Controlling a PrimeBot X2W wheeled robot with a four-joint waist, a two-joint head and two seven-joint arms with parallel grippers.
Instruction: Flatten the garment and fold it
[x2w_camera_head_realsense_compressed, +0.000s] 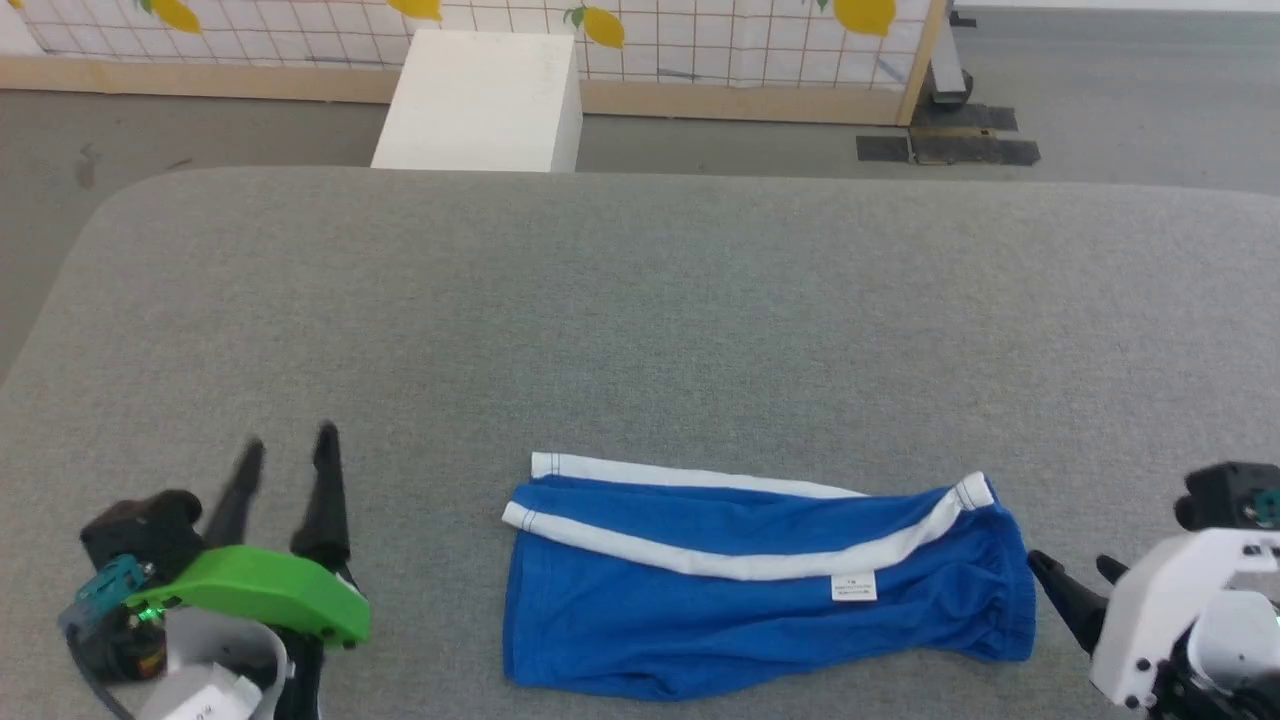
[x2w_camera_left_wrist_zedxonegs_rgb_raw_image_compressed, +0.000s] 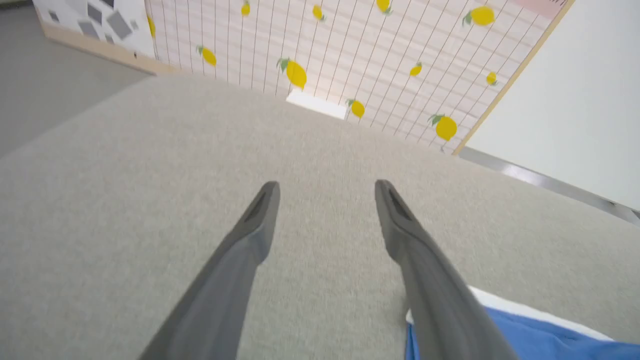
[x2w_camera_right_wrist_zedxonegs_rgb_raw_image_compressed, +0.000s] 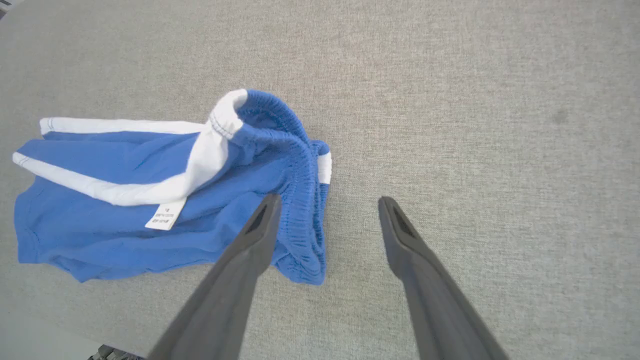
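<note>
Head view: garment lies folded flat on the gray desk, near its front edge. Left gripper sits well apart, fingers released, empty. Right gripper just beside the waistband, fingers released, empty.

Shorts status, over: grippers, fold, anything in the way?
Left gripper open, empty, left of shorts. Right gripper open, empty, at waistband end. Shorts lying folded over on table, tag up. Nothing seen in the way.

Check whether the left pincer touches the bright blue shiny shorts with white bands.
Apart. Head view: the open left pincer sits well left of the shorts, grey tabletop showing between.
</note>
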